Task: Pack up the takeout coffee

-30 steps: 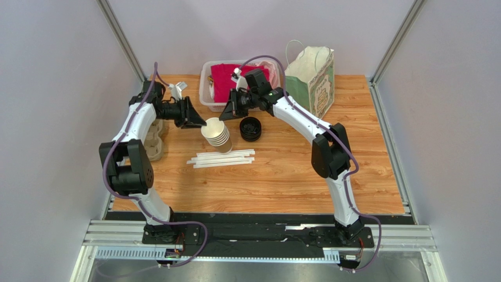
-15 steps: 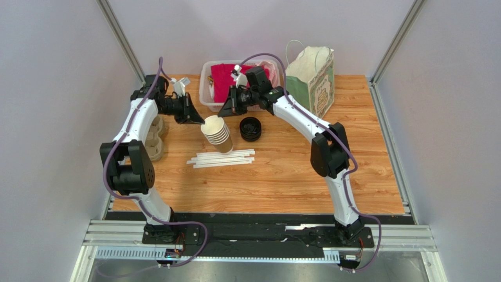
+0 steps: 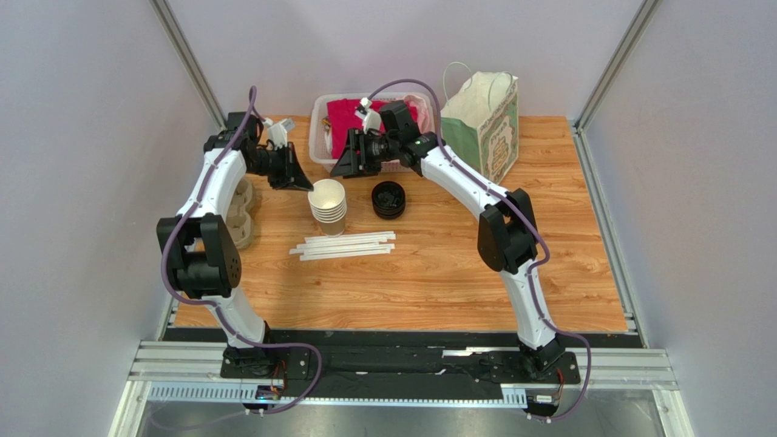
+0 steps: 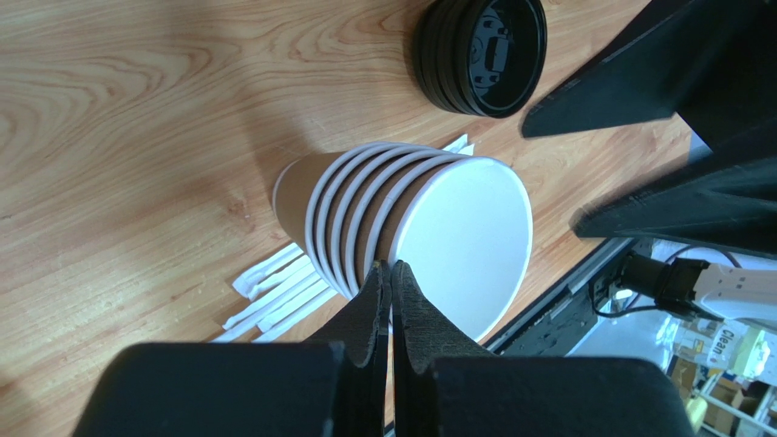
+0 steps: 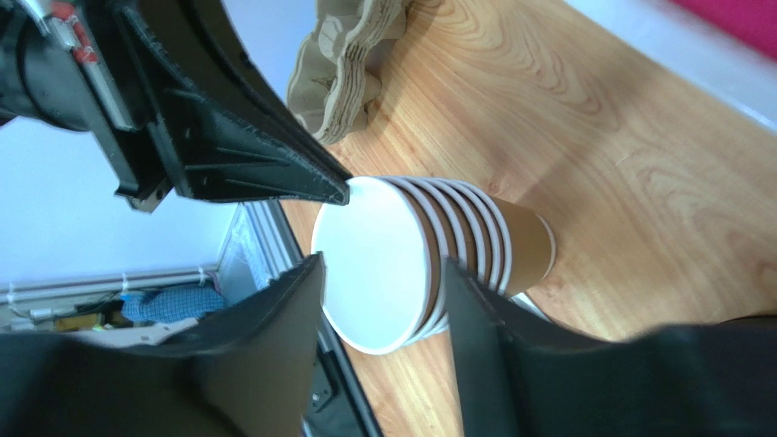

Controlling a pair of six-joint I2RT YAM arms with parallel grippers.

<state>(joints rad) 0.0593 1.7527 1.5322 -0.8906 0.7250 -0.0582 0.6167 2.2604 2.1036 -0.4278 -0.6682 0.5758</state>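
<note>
On the wooden worktop [image 3: 438, 273], a stack of nested tan paper cups [image 3: 328, 208] stands near the centre, and the takeout coffee's cup is its top cup [image 4: 465, 246]. The left tool [image 4: 390, 273] is shut at that cup's rim, and the right tool [image 5: 381, 269] is half open and empty. It would be best to brace the lower cups and lift straight.

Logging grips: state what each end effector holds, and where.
Left end effector pinches the topmost cup of the stack by its rim; right end effector, open, holds nothing.

Lab test cell: grey panels [image 3: 82, 137], aluminium rail [image 3: 638, 369], wooden tabletop [image 3: 438, 282].
</note>
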